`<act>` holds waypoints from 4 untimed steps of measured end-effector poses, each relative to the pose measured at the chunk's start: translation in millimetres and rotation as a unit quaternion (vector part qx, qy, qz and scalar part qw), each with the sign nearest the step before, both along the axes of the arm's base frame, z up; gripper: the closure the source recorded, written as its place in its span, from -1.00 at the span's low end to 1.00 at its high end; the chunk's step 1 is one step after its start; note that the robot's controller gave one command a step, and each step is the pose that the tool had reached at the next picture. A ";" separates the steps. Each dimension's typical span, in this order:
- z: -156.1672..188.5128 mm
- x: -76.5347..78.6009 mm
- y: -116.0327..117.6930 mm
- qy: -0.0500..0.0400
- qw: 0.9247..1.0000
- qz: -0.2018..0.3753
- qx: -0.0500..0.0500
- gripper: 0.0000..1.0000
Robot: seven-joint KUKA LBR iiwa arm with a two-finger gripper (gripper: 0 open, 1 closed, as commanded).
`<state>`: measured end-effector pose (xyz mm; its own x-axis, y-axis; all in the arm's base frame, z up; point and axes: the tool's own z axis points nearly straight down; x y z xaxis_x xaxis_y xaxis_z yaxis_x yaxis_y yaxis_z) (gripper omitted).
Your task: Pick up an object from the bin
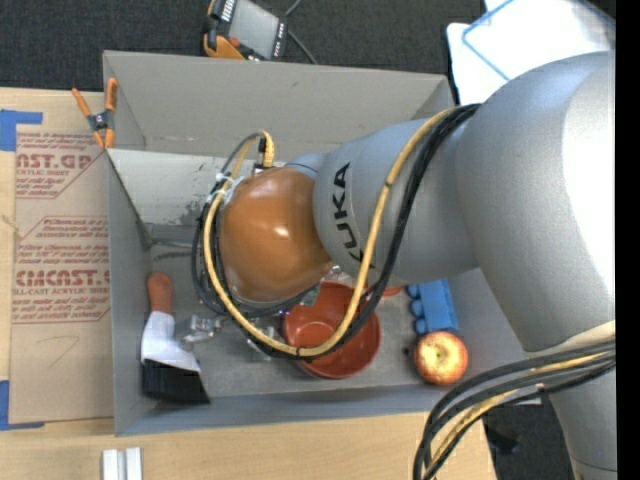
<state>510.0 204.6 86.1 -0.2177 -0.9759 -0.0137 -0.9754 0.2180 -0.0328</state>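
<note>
A small metal part of my gripper (205, 326) shows under the arm's orange dome, low over the left half of the bin floor. Just left of it lies a brush (162, 346) with an orange handle, a white body and black bristles, against the bin's left wall. A red bowl (338, 348) sits to the gripper's right, partly hidden by the dome and the cables.
A red-yellow apple (440, 357) lies near the front right of the bin, with a blue toy block (432, 306) just behind it. The arm and its dome cover the bin's middle and right.
</note>
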 end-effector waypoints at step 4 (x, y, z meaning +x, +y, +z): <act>-6.4 18.2 23.9 -0.002 0.958 0.287 -0.007 1.00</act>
